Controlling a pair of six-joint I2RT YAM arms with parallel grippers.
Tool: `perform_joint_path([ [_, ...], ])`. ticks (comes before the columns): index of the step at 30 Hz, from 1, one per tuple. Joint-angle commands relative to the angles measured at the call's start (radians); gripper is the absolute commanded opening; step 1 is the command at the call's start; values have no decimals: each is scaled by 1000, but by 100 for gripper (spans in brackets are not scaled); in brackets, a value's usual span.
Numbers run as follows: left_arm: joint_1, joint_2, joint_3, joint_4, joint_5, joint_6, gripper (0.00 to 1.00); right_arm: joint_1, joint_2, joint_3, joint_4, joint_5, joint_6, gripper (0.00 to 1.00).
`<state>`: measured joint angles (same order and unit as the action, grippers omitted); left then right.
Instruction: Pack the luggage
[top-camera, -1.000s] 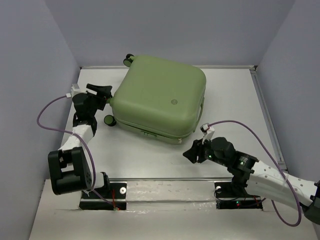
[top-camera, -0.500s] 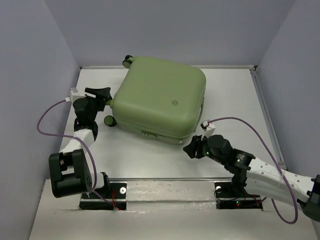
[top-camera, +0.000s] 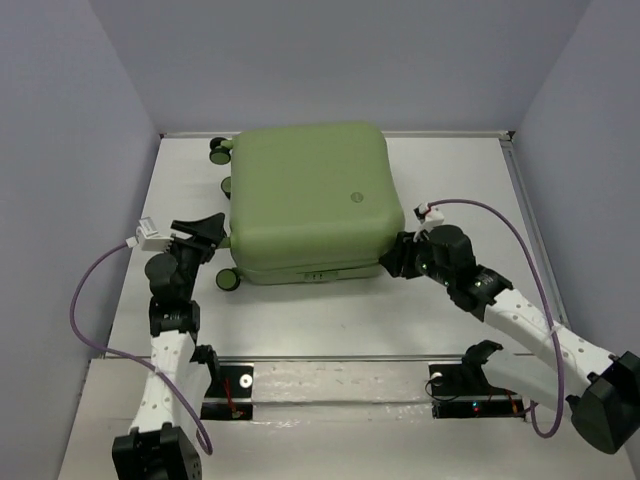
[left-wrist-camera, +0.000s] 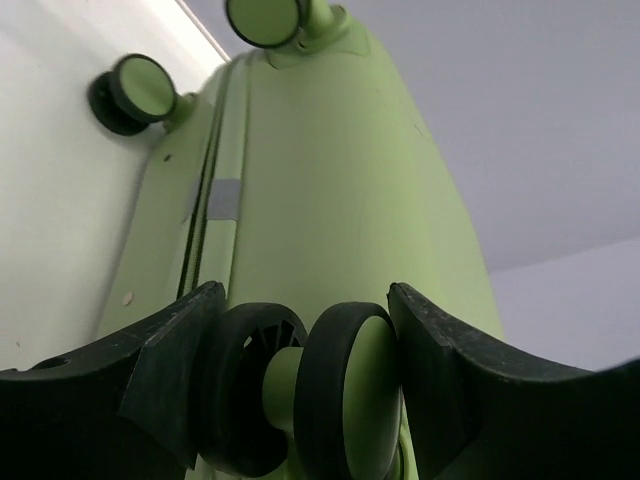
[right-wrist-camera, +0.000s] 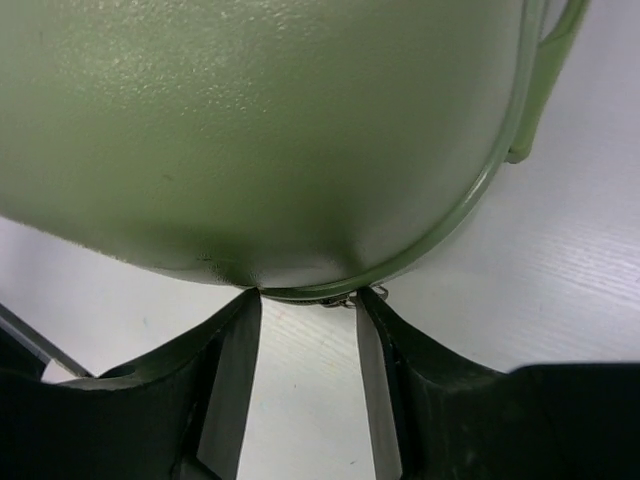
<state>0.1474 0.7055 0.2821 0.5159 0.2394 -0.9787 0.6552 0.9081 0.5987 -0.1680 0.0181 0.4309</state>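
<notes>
Your luggage (top-camera: 305, 195) lies flat and closed on the white desk (top-camera: 300, 325), toward the back and middle. Its pale green shell faces up, with the round logo (top-camera: 353, 198) right of centre. The casters stick out along its left side, one pair (top-camera: 217, 150) at the far left corner.

Your left hand (left-wrist-camera: 305, 335) is at the near left corner of the case, well above the desk. In the wrist view its fingers (left-wrist-camera: 165, 380) sit on either side of a twin caster wheel (left-wrist-camera: 335, 390) and press against both of its outer faces, so the hand is clamped on that wheel.

Your right hand (right-wrist-camera: 305, 300) is at the near right corner. Its fingers (right-wrist-camera: 225, 400) stand apart and grip nothing. The tips reach the rounded corner just under the seam that runs round the shell. Between the tips you can see bare desk and the small metal zipper pulls (right-wrist-camera: 352, 298) hanging at the seam. Whether the tips touch the shell you cannot tell from these views. The case's green side handle (right-wrist-camera: 545, 70) shows at the upper right of that wrist view, well clear of the fingers.
</notes>
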Motion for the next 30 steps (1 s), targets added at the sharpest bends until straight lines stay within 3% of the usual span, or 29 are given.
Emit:
perform_joint_path([
  [1,-15,-178,-8,-175,41,133,6,-118,32,72,140,-197,-92,52],
  [4,-49,-186,-1,-228,54,166,6,-118,-35,14,140,-262,-90,57],
  [7,-72,-193,-15,-218,52,170,6,-118,-130,-90,144,-221,-70,57],
  [11,-80,-187,52,-250,44,208,6,-118,-172,-168,194,-143,-55,48],
  [15,-86,-179,127,-296,35,236,6,-127,-101,-165,231,-87,-64,44],
  [21,-104,-163,161,-307,35,253,6,-179,-34,-206,389,-113,-89,52],
  [26,-121,-163,163,-316,32,267,6,-201,47,-252,591,-213,-129,51],
  [30,-126,-166,160,-318,25,273,6,-201,124,-240,645,-282,-126,46],
])
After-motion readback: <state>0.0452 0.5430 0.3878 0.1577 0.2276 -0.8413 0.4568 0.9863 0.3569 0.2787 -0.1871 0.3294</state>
